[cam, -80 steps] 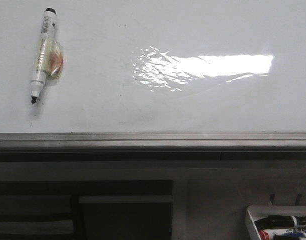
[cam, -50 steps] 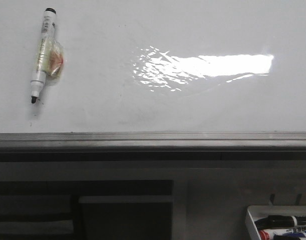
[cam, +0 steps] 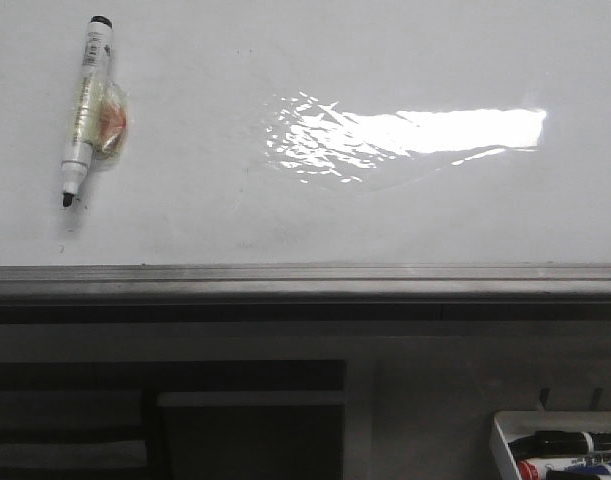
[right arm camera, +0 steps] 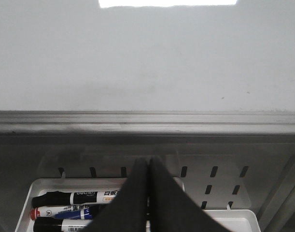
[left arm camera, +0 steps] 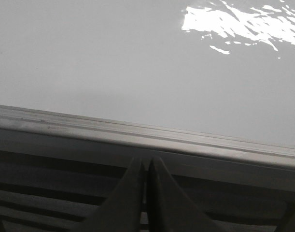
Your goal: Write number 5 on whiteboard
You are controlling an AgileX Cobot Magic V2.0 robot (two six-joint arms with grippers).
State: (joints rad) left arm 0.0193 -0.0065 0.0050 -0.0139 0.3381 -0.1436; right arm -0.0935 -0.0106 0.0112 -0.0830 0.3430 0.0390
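Note:
The whiteboard (cam: 285, 220) fills the upper front view, glossy white with bright glare and a grey rail (cam: 305, 280) along its lower edge. It bears no drawn digit; the number 5 is not to be seen. An uncapped marker (cam: 85, 105) with a white barrel and black tip sits on the board at the far left, tip down. My left gripper (left arm camera: 146, 162) is shut and empty, below the rail (left arm camera: 137, 135). My right gripper (right arm camera: 148, 162) is shut and empty, above the marker tray (right arm camera: 50, 186). Neither gripper shows in the front view.
A small white tray (cam: 505, 430) with black, red and blue markers (cam: 560, 455) hangs at the lower right below the rail. In the right wrist view it holds four capped markers (right arm camera: 75, 198) before a slotted panel (right arm camera: 212, 176). Dark shelving lies below the board at left.

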